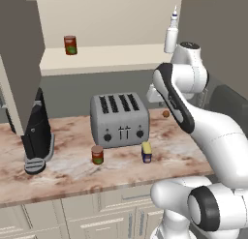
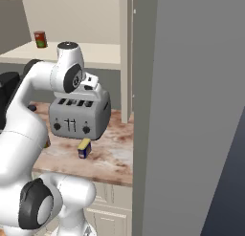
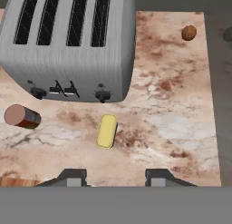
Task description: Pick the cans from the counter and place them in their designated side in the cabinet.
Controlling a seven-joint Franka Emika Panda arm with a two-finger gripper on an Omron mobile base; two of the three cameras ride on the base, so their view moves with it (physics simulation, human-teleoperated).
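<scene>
White arm's bent over the table point(image 1: 72, 172), gripper point(image 3: 115, 178) spread wide, empty, aimed down at the blue can point(image 3: 107, 131) by the toaster point(image 3: 68, 41).

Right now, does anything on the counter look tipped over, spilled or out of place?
Nothing stands out. The red-brown can and the blue can stand upright before the toaster, and no spill shows on the counter.

A glossy white robot arm point(image 1: 213, 136) with rounded segments, dark grey joint bands and two small dark fingertips point(image 3: 72, 177).
</scene>
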